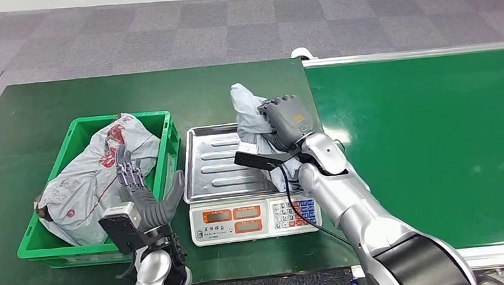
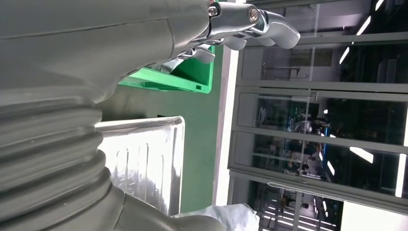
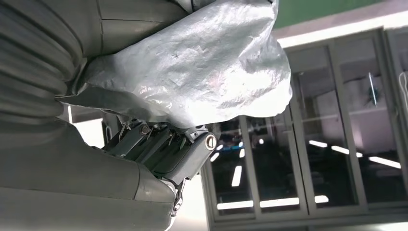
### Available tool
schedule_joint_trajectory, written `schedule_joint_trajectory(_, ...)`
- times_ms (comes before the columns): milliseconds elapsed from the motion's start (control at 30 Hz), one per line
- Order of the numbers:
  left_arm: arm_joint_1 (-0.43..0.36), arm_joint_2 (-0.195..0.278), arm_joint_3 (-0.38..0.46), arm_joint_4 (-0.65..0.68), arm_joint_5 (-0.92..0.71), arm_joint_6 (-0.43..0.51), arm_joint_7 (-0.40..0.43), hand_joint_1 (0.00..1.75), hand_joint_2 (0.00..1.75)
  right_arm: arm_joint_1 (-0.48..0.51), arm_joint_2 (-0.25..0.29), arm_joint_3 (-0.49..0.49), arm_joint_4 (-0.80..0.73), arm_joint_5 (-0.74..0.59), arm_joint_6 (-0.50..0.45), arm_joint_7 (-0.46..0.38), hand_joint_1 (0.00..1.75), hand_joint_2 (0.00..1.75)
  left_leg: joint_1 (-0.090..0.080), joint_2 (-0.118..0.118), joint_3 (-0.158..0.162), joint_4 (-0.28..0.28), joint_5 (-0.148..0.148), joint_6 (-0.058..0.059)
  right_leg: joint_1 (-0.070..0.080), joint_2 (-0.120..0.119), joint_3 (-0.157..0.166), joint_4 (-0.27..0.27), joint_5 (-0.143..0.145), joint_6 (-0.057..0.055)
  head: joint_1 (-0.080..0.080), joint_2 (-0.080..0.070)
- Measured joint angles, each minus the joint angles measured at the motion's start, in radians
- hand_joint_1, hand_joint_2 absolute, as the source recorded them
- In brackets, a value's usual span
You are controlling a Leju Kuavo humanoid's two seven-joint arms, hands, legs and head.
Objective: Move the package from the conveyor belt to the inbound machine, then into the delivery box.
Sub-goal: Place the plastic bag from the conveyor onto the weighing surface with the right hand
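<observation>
A crumpled grey plastic package [image 1: 247, 113] [image 3: 202, 72] hangs over the right side of the scale's steel tray [image 1: 214, 161]. My right hand [image 1: 288, 120] grips it from the right, its fingers [image 3: 163, 149] closed under the bag. The scale [image 1: 254, 218] with its displays and keypad stands between the green box and the conveyor belt [image 1: 428, 145]. The green delivery box [image 1: 166, 131] [image 2: 192, 77] at the left holds a large grey bag with red print [image 1: 99, 171]. My left hand [image 1: 140, 199] [image 2: 250, 24] hovers empty by the box's near right corner, fingers spread.
The scale and box rest on a dark green table [image 1: 49, 108]; grey carpet lies beyond its far edge. The belt's metal rail [image 1: 416, 53] runs along the back right. A black cable [image 1: 300, 209] trails from my right wrist over the keypad.
</observation>
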Motion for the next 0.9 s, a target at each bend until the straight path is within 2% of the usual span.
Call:
schedule_joint_trajectory(67,-0.002,0.000,0.000,0.008,0.005,-0.004,0.000,0.00,1.75,-0.002,0.005,0.006,0.006,0.005,0.044,0.035,1.75,1.75,0.000,0.000,0.000,0.000,0.000,0.000,0.000,0.000,0.000,0.000,0.000,0.000,0.000,0.000)
schedule_joint_trajectory(100,-0.002,0.000,0.000,0.011,0.009,-0.008,0.000,0.00,1.75,-0.004,0.007,0.010,0.010,0.008,0.082,0.063,1.40,1.75,0.000,0.000,0.000,0.000,0.000,0.000,0.000,0.000,0.000,0.000,0.000,0.000,0.000,0.000)
schedule_joint_trajectory(200,-0.003,0.000,0.000,0.023,0.025,-0.026,0.000,0.00,1.75,-0.013,0.014,0.018,0.023,-0.012,0.242,0.126,0.09,1.75,0.000,0.000,0.000,0.000,0.000,0.000,0.000,0.000,0.000,0.000,0.000,0.000,0.000,0.000)
schedule_joint_trajectory(233,-0.003,0.000,0.000,0.026,0.028,-0.029,0.000,0.00,1.75,-0.015,0.016,0.019,0.025,-0.033,0.289,0.123,0.00,1.75,0.000,0.000,0.000,0.000,0.000,0.000,0.000,0.000,0.000,0.000,0.000,0.000,0.000,0.000)
schedule_joint_trajectory(367,-0.003,0.001,0.000,0.038,0.030,-0.031,0.000,0.00,1.75,-0.015,0.018,0.018,0.026,-0.110,0.372,0.080,0.00,1.75,0.000,0.000,0.000,0.000,0.000,0.000,0.000,0.000,0.000,0.000,0.000,0.000,0.000,0.000)
schedule_joint_trajectory(800,-0.003,0.003,0.000,0.055,0.030,-0.031,0.000,0.00,1.75,-0.016,0.018,0.018,0.026,-0.127,0.387,0.072,0.00,1.75,0.000,0.001,0.000,0.000,0.000,0.000,0.000,0.000,0.000,0.000,0.000,0.000,0.000,0.000)
schedule_joint_trajectory(900,-0.003,0.003,0.000,0.057,0.030,-0.029,0.000,0.00,1.75,-0.016,0.018,0.011,0.026,-0.173,0.400,0.043,0.00,1.75,0.000,0.001,0.000,0.000,0.000,0.000,0.000,0.000,0.000,0.000,0.000,0.000,0.000,0.000)
